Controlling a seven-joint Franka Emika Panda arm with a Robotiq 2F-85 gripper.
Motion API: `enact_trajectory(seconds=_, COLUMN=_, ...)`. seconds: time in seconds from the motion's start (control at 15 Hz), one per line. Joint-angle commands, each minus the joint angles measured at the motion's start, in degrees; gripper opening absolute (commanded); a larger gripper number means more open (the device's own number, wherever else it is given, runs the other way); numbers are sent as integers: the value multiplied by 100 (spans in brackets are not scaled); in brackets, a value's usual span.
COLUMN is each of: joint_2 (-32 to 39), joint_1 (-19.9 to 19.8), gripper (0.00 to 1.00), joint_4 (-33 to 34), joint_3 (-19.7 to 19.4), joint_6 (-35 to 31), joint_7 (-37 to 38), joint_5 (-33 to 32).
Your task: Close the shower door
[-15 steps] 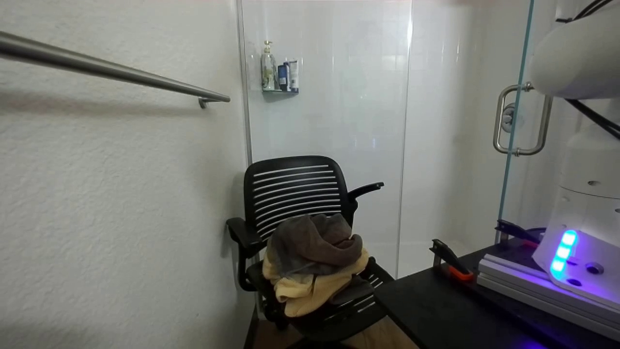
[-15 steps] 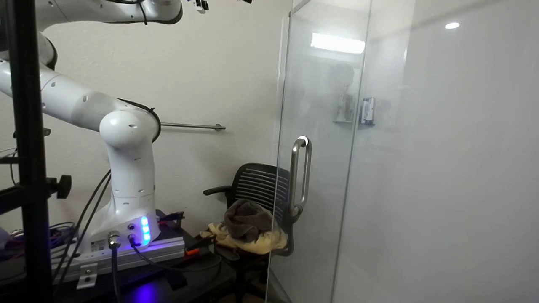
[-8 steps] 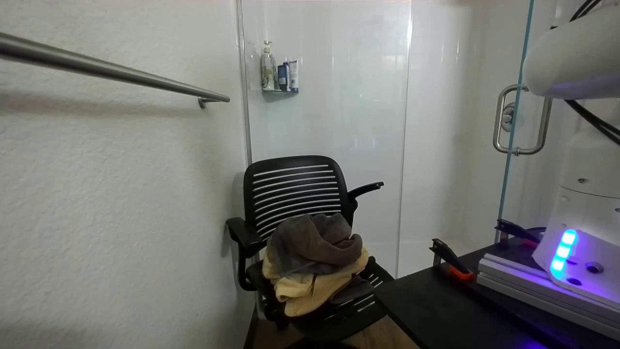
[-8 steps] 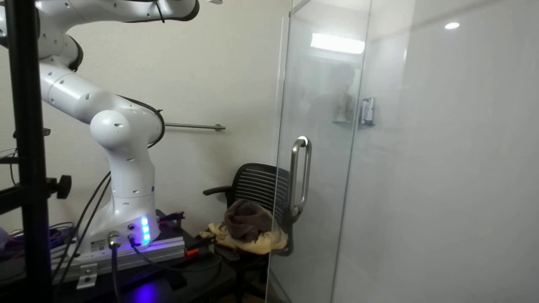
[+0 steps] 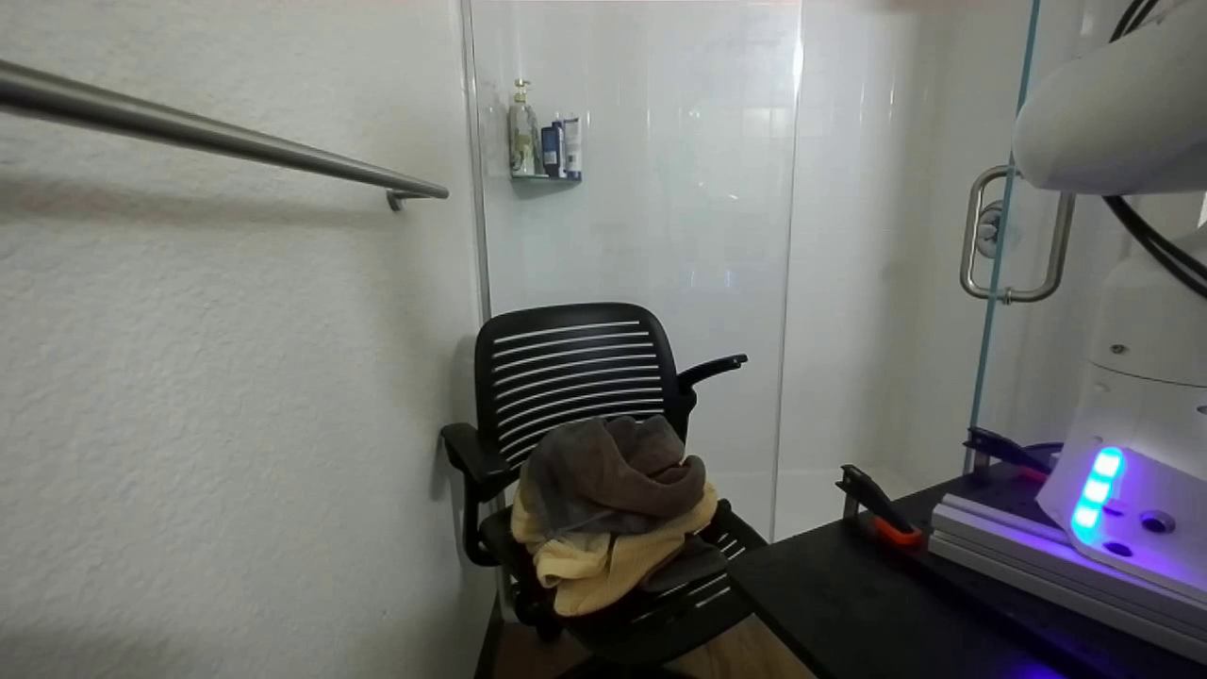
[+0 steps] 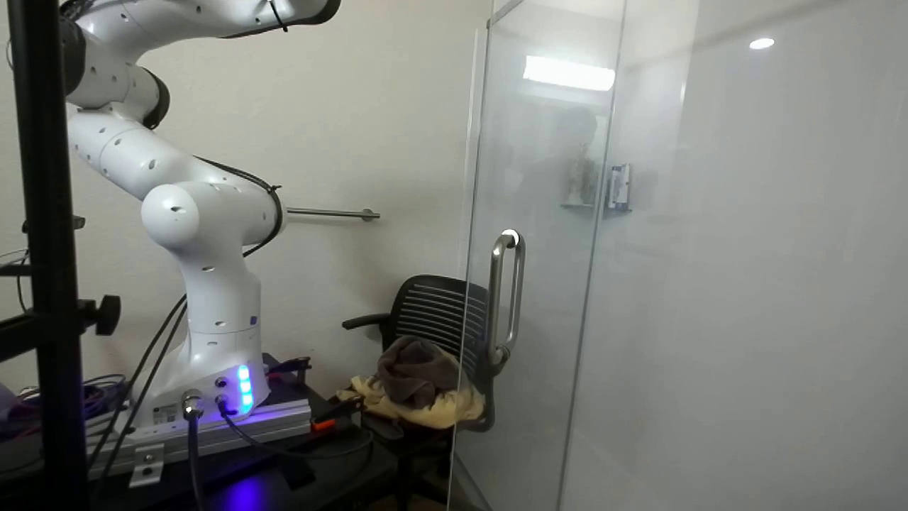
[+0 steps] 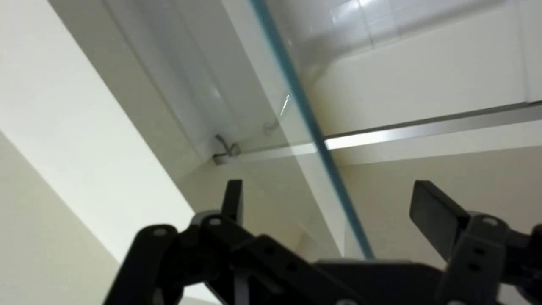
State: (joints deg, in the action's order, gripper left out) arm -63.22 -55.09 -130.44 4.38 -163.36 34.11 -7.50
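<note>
Wall [image 5: 245, 405]: off-white, textured; you have it in both exterior views.
Wall bar [image 5: 226, 132]: brushed metal, fixed along that wall.
Chair [image 5: 577, 321]: black, slatted back, close to the wall; you see brownish cloth [image 5: 613, 481] heaped over yellow cloth [image 5: 608, 577] on its seat.
Floor [image 5: 745, 651]: wood-toned, a patch showing below the chair.
Tabletop [image 5: 830, 604]: black, its corner by the chair seat as you view it.
Shelf [image 5: 549, 178]: small, bottles [image 5: 523, 137] on it, white shower wall [image 5: 868, 283] around.
Light: bright strip [image 6: 569, 73], small oval spot [image 6: 762, 43].
</note>
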Motion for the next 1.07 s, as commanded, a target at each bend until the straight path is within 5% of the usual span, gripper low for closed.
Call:
enact_trajectory(seconds=0.0, joint_2=436, joint_1=-1246, gripper=100, joint_4=123, joint_3=13, joint_6=-647, joint_7=10, joint_5=116)
enact_trajectory(seconds=0.33, joint_2=1154, joint_1=-2976, gripper=100, joint_4=3, joint_3=779, joint_6=-896, joint_7=-73, joint_5=85)
enact_trajectory(seconds=0.4, joint_2=873, joint_1=-2404, gripper=100, joint_4=-17, joint_3=456, joint_6=-770, joint_7=-262, joint_5=327)
enact_trajectory(seconds=0.67, joint_2=1179, joint_1=-2946, gripper=100, joint_4=-12, joint_3=812, joint_6=-816, joint_7=-232, joint_5=292)
enact_trajectory(seconds=0.8, joint_2=992, joint_1=-2184, gripper=100, joint_4=-210, joint_3=571, joint_6=-353, joint_7=-691, joint_5=334)
enact_trajectory(seconds=1.0, joint_2=821, joint_1=-1554, gripper=100, joint_4=-221, joint_3=633, joint_6=765, joint_7=-937, joint_5=515)
